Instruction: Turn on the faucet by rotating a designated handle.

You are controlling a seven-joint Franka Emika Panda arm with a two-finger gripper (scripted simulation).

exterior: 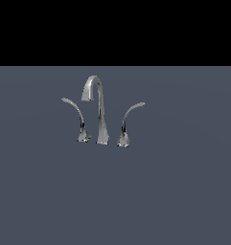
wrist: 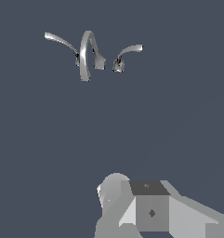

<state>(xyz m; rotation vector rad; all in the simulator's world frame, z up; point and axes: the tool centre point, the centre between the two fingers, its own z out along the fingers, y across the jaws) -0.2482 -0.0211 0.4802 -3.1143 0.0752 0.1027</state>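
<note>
Fingers aren't really showing, so can't tell their state; gripper sits well short of the handle — hook near its tip.

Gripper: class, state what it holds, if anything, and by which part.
Nothing is held: the gripper is far from the faucet, and the handle stands untouched.

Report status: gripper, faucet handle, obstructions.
Gripper well short of the faucet, jaw state unclear. Handle untouched, tip sweeping to the exterior view's left. Nothing visible between them.
</note>
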